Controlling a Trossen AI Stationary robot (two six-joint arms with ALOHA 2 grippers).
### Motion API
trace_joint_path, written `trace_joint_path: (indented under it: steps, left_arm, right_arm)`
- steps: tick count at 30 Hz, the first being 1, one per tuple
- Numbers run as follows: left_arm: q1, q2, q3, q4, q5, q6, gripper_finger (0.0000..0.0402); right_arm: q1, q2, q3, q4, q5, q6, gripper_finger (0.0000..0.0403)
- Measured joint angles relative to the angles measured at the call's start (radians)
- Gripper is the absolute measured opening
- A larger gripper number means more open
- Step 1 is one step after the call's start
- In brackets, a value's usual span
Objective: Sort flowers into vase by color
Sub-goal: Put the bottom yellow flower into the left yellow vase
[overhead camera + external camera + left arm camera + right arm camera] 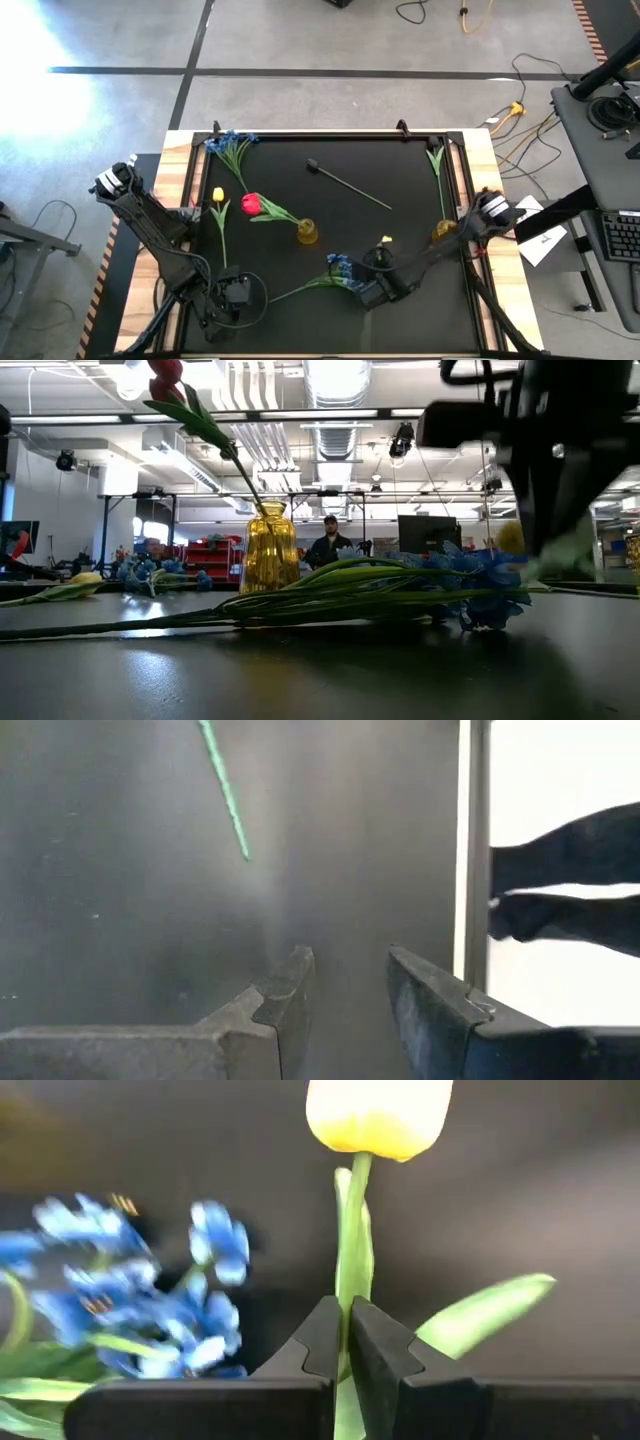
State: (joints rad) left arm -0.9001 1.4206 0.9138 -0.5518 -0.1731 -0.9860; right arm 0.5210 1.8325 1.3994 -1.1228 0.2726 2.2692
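The yellow tulip (378, 1115) sits in the right gripper (345, 1345). Its stem passes between the two fingers, which are closed on it just below the bloom. The stem's long axis points straight out ahead of the fingers, with the bloom at the far end. In the high view this bloom shows as a small yellow spot (386, 240) next to the right gripper (378, 262), at the near middle of the black mat (400, 170).

A blue spray (340, 266) lies flat on the mat close to that gripper on its left, stem trailing toward the near left.

Two amber vases stand on the mat. One (307, 233), holding the red tulip (251, 205), is left of the gripper. The other (444, 231), holding a green stem, is to its right near the mat's edge. Both lie at a similar distance from the gripper; which is meant for yellow cannot be told.

The coming move likely requires swinging the stem's free end over a vase mouth.

A second yellow tulip (218, 195) and a second blue spray (228, 143) lie at far left.

The left gripper (345, 1005) hovers at the near left corner, fingers slightly apart, holding nothing.
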Motion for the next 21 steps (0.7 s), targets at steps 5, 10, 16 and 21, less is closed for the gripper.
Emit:
trace_joint_path:
  steps: [5, 10, 16, 21]
  left_arm:
    - [0.0, -0.035, 0.0, -0.008, 0.001, 0.008, 0.0115]
    - [0.0, -0.072, 0.0, -0.044, 0.011, 0.012, 0.0115]
    - [0.005, -0.101, 0.0, -0.129, 0.147, -0.029, 0.0115]
    - [0.006, -0.104, 0.0, -0.204, 0.208, -0.103, 0.0115]
  right_arm:
    - [-0.032, -0.135, 0.0, -0.136, 0.199, -0.052, 0.0013]
    - [-0.049, -0.283, 0.0, -0.098, 0.542, -0.222, 0.0013]
    - [-0.062, -0.403, 0.0, 0.293, 0.952, -0.873, 0.0012]
    - [-0.109, -0.415, -0.004, 0.953, 0.96, -1.677, 0.0012]
